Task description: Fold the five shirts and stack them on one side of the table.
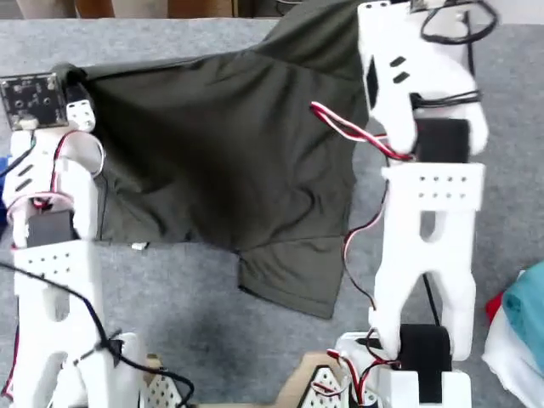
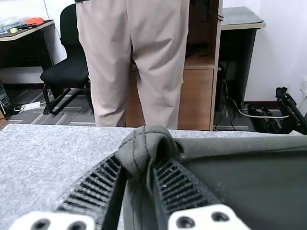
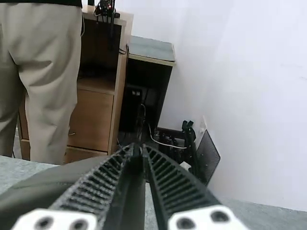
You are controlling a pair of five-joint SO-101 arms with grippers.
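- Left gripper (image 2: 141,162): clamped tight on a bunched fold of the dark green shirt (image 2: 249,182).
- Right gripper (image 3: 139,153): fingers pressed almost together, with dark cloth from the same shirt pinched between them.
- Dark green shirt (image 1: 229,161): stretched between both grippers at the far side. Its lower part and a sleeve lie on the grey worktop (image 1: 170,297).
- Pile of folded clothes (image 1: 518,331): at the worktop's right edge, apart from the shirt.

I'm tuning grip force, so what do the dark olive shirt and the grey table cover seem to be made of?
The dark olive shirt looks like a matte knit, probably cotton jersey: it drapes, and its stitched hem bunches between the jaws of the left gripper. The grey table cover looks like felt or low-pile carpet, speckled and fuzzy.
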